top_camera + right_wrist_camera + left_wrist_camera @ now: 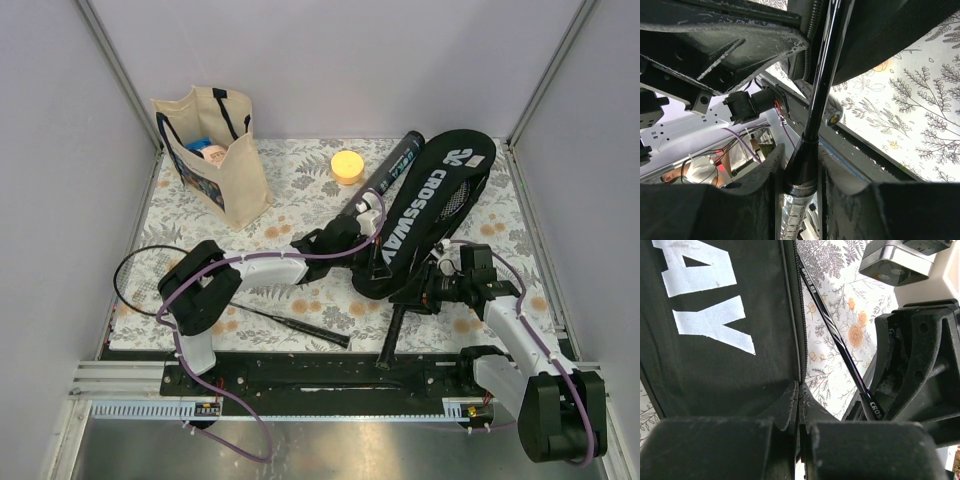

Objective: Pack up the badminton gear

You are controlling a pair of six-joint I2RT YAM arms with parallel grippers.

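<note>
The black "CROSSWAY" cover (pixel 425 205) lies slanted at centre right. My left gripper (pixel 350 235) is shut on the cover's open zipper edge (pixel 799 390). One black racket is partly inside the cover, its strings showing at the opening (pixel 456 198) and its handle (pixel 392 335) sticking out toward the near edge. My right gripper (pixel 425 295) is shut on that racket just above the grip (pixel 807 165). A second racket (pixel 270 315) lies flat at the left. The long black tube (pixel 392 168) lies beside the cover. No shuttlecock shows.
A beige tote bag (pixel 215 150) stands at the back left with small items inside. A yellow round object (pixel 347 165) sits left of the tube. The black rail (pixel 300 370) runs along the near edge. Walls close in on the table on three sides.
</note>
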